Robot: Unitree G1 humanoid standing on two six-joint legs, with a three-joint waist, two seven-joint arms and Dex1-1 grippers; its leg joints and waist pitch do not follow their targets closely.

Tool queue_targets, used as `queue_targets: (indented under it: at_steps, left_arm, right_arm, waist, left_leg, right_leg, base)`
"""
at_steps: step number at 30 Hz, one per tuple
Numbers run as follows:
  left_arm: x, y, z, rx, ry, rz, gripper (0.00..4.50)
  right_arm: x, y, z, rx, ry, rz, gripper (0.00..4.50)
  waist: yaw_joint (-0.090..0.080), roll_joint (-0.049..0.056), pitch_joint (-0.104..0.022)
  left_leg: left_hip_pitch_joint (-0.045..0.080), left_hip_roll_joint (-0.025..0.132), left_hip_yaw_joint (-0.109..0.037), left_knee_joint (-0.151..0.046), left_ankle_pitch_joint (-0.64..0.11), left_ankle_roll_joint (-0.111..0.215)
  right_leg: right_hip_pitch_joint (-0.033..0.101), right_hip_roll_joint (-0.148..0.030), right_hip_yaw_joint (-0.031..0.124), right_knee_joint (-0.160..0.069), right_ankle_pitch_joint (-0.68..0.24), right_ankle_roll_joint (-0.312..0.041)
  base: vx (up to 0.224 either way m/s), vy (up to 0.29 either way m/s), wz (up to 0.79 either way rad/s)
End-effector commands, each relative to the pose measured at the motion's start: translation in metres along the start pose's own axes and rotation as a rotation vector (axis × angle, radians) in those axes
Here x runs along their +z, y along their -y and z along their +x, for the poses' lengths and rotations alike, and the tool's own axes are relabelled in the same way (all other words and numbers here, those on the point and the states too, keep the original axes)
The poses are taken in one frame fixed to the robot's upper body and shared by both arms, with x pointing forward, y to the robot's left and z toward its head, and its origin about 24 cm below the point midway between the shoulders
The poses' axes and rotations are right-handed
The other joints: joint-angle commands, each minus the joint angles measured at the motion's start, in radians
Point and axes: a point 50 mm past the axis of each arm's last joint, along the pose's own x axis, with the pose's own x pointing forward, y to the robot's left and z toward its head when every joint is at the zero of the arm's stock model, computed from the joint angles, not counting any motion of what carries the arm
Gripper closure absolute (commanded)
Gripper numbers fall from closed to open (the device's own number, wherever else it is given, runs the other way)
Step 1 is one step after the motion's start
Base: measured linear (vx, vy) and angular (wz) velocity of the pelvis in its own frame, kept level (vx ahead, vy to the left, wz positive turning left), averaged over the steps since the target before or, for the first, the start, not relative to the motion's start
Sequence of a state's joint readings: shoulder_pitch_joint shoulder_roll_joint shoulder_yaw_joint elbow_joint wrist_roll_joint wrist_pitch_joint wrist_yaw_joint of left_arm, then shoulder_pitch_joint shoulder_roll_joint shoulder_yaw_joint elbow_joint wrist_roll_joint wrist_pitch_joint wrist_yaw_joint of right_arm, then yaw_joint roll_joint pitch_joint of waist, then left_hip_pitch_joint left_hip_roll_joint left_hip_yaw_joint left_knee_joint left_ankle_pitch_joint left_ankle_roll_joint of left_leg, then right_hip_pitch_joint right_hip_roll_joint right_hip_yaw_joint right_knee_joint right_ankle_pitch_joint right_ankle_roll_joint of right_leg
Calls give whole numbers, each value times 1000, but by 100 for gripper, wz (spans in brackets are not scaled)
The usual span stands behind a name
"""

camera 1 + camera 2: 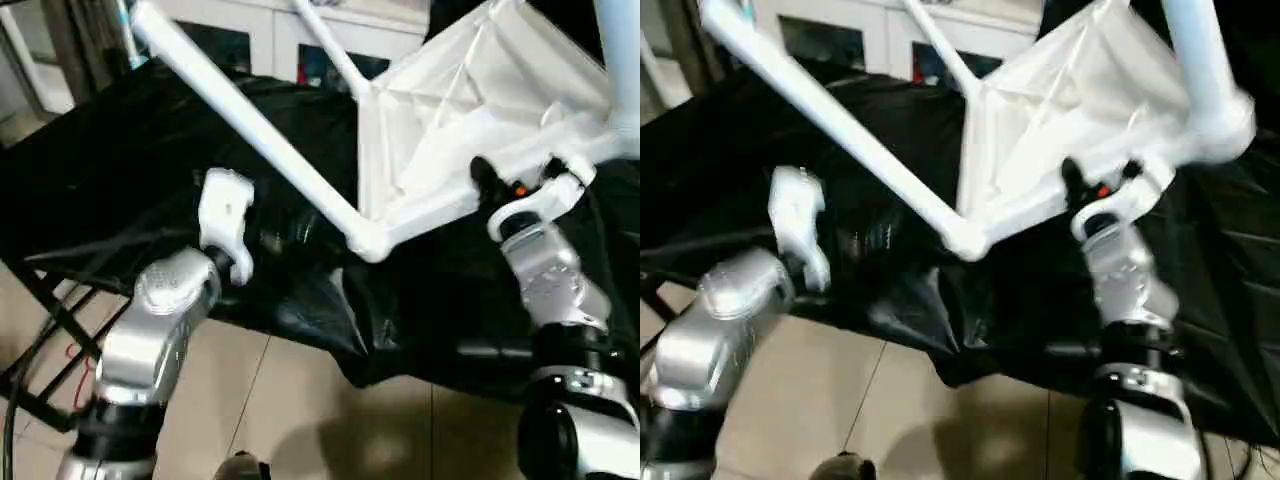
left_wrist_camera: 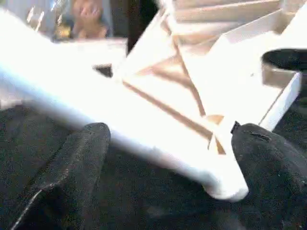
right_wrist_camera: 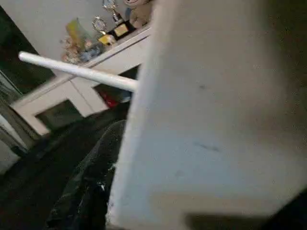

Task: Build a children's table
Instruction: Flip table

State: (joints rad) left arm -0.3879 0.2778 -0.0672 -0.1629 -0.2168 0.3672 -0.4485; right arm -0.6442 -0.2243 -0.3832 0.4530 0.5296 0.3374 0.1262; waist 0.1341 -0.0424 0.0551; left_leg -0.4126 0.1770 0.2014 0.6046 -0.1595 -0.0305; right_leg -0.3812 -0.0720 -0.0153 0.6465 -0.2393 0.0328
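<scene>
Two grippers frame the tilted tabletop (image 1: 470, 120) at upper right. The right gripper (image 1: 520, 190) clamps its near rim (legs attached). The left gripper (image 2: 168, 163), at lower left, gapes wide, empty, beside a leg (image 1: 240, 110).

White tabletop (image 1: 470, 110) w/ white legs (image 1: 250, 120); black cloth (image 1: 120, 170).

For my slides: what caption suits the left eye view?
Right tool grips the upturned tabletop; left tool hangs open.
</scene>
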Motion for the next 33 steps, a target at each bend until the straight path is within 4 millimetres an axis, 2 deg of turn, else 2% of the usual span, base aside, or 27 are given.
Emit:
queue_targets:
  at_steps: [1,3,4,5,7,9,12,17,19,22,25,28,29,31,32,33]
  left_arm:
    - [17,2,4,-43,61,74,0]
    - [24,2,6,-59,92,111,0]
    - [30,1,7,-80,109,190,0]
    - [30,1,7,-80,109,190,0]
    - [38,-2,8,-126,120,338,0]
    - [38,-2,8,-126,120,338,0]
    - [45,-6,7,-156,130,407,0]
    - [57,-5,11,-202,167,473,0]
    - [58,-5,12,-206,174,478,0]
    - [63,-5,14,-215,199,507,0]
    - [66,-6,15,-221,212,522,0]
    - [75,-2,21,-256,247,560,0]
    - [77,-1,22,-263,252,568,0]
    - [82,-1,26,-262,270,599,0]
    - [83,-1,27,-261,276,610,0]
    - [86,-1,29,-259,287,636,0]
  right_arm:
    - [6,9,-5,-69,-27,-213,245]
    - [8,11,-7,-103,-45,-244,245]
    - [11,13,-8,-131,-59,-267,245]
    - [11,13,-8,-131,-59,-267,245]
    - [16,17,-10,-169,-90,-355,245]
    - [16,17,-10,-169,-90,-355,245]
    - [25,19,-12,-201,-116,-448,245]
    - [36,18,-13,-256,-129,-587,247]
    - [38,17,-13,-263,-129,-607,249]
    - [43,17,-13,-284,-125,-657,251]
    - [44,17,-12,-284,-126,-671,251]
    - [40,9,-3,-195,-128,-722,251]
    - [39,7,-1,-167,-129,-737,251]
    - [33,0,2,-87,-142,-738,251]
    - [33,-1,3,-74,-139,-743,216]
    - [31,-4,5,-43,-130,-756,216]
  waist:
    - [-11,5,-69]
    - [-12,5,-65]
    - [-14,6,-66]
    - [-13,6,-67]
    - [-14,4,-67]
    - [-13,6,-67]
    - [-9,8,-67]
    - [-8,4,-65]
    - [-9,4,-65]
    - [-11,2,-64]
    - [-12,2,-67]
    - [-14,-1,-67]
    - [-17,-1,-68]
    - [-24,-4,-68]
    - [-27,-5,-68]
    - [-31,-7,-68]
  left_leg:
    - [49,45,-22,-72,-162,-75]
    - [49,44,-22,-75,-187,-83]
    - [50,45,-24,-76,-195,-86]
    - [50,45,-23,-76,-201,-88]
    - [53,45,-24,-77,-224,-96]
    - [53,46,-24,-77,-217,-100]
    - [53,45,-24,-77,-202,-109]
    - [56,45,-24,-79,-246,-126]
    - [61,45,-23,-78,-268,-132]
    - [56,45,-25,-81,-277,-136]
    - [54,44,-25,-79,-253,-132]
    - [52,43,-25,-78,-243,-129]
    - [47,43,-26,-78,-235,-128]
    - [46,43,-24,-75,-220,-116]
    - [44,42,-25,-74,-218,-112]
    - [41,42,-25,-73,-215,-102]
  right_leg:
    - [20,-52,25,-77,-28,-110]
    - [17,-51,26,-82,-63,-107]
    - [17,-52,27,-83,-80,-104]
    - [16,-52,27,-84,-89,-99]
    - [14,-54,27,-86,-122,-90]
    - [11,-52,28,-83,-110,-85]
    - [10,-51,26,-80,-81,-92]
    - [8,-55,28,-85,-129,-98]
    - [3,-55,29,-87,-143,-97]
    - [6,-57,29,-85,-149,-96]
    - [9,-55,28,-82,-113,-97]
    - [11,-56,27,-81,-105,-103]
    - [16,-58,26,-79,-106,-109]
    - [16,-58,27,-78,-75,-121]
    - [19,-58,26,-77,-73,-125]
    - [20,-60,26,-79,-80,-133]
  base:
    - [0,0,0]
    - [0,0,0]
    - [0,0,0]
    - [0,0,0]
    - [0,0,0]
    - [0,0,0]
    - [0,0,0]
    - [0,0,0]
    - [0,0,0]
    - [0,0,0]
    - [0,0,0]
    - [0,0,0]
    - [0,0,0]
    - [0,0,0]
    - [0,0,0]
    - [0,0,0]
